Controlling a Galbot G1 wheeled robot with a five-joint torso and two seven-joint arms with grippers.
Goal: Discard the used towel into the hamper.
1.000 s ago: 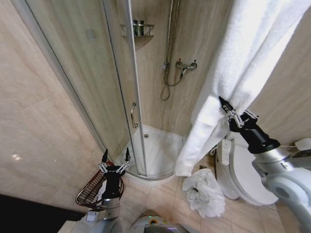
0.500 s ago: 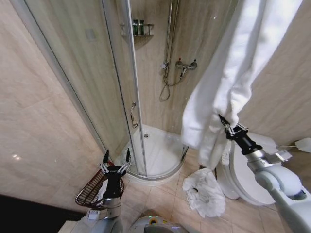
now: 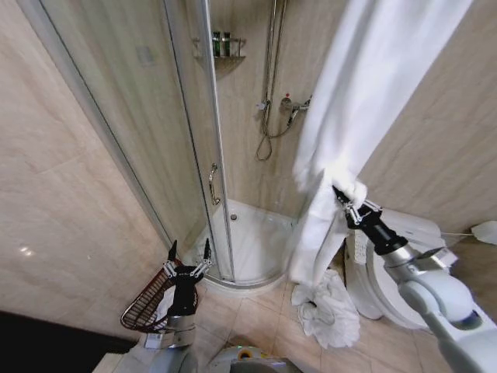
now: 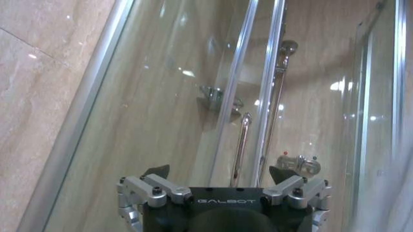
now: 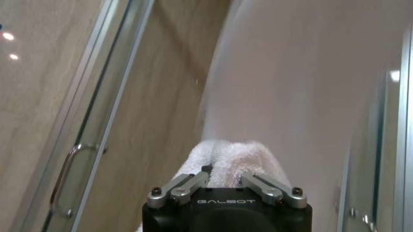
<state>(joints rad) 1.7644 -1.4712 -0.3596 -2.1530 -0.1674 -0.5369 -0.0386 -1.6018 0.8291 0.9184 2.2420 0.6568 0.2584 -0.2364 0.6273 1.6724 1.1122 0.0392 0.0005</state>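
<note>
Beside the toilet (image 3: 392, 268), at about the height of its lid, the right gripper (image 3: 347, 203) has its fingers pressed together on a fold of the hanging white towel (image 3: 365, 101). The right wrist view shows the same pinch from behind: a bunched ridge of terry cloth (image 5: 226, 162) squeezed between the two metal fingers (image 5: 181, 186). The towel drapes from above the picture's upper edge down past the gripper, its lower end hanging just over a crumpled white plastic bag that lines a small bin on the tiled floor between the shower tray (image 3: 248, 241) and the toilet.

Low on the robot's left side, the left gripper (image 3: 187, 258) points upward with its fingers spread apart and nothing between them; in its own wrist view the two dark fingertips (image 4: 156, 170) stand wide against the glass shower door (image 4: 193, 96). It hovers directly above the hamper (image 3: 147, 305), a small dark reddish-brown wire basket that sits on the floor against the tiled wall, just outside the curved glass door and well apart from the held towel. Inside the shower stall, a mixer tap (image 3: 293, 107) and hose are fixed to the back wall, with a corner shelf (image 3: 225, 48) higher up.
</note>
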